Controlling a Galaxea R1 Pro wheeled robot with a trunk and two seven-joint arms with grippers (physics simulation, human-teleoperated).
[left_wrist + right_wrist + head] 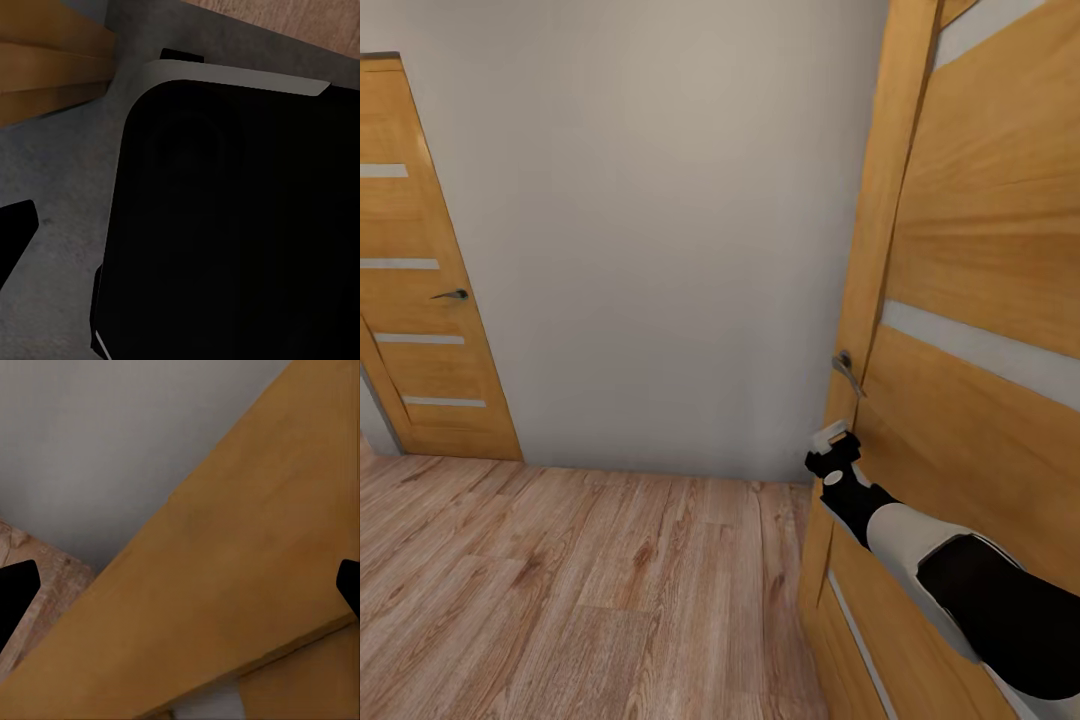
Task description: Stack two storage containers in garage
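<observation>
The two storage containers are out of view. I stand on a grey floor with light wood-plank flooring (580,600) ahead, facing a pale grey wall (660,250). My right gripper (832,442) reaches up to the edge of a wooden door (980,250) on the right, just below its metal handle (848,372). In the right wrist view the door's wood lies close ahead, and the black fingertips (16,592) stand wide apart, open and empty. In the left wrist view one fingertip (15,229) shows far out to the side, over the grey floor beside my own black base (225,225).
A second wooden door (420,300) with a lever handle (452,295) stands shut at the far left. The grey wall closes the way ahead. Wood flooring stretches left and forward of me.
</observation>
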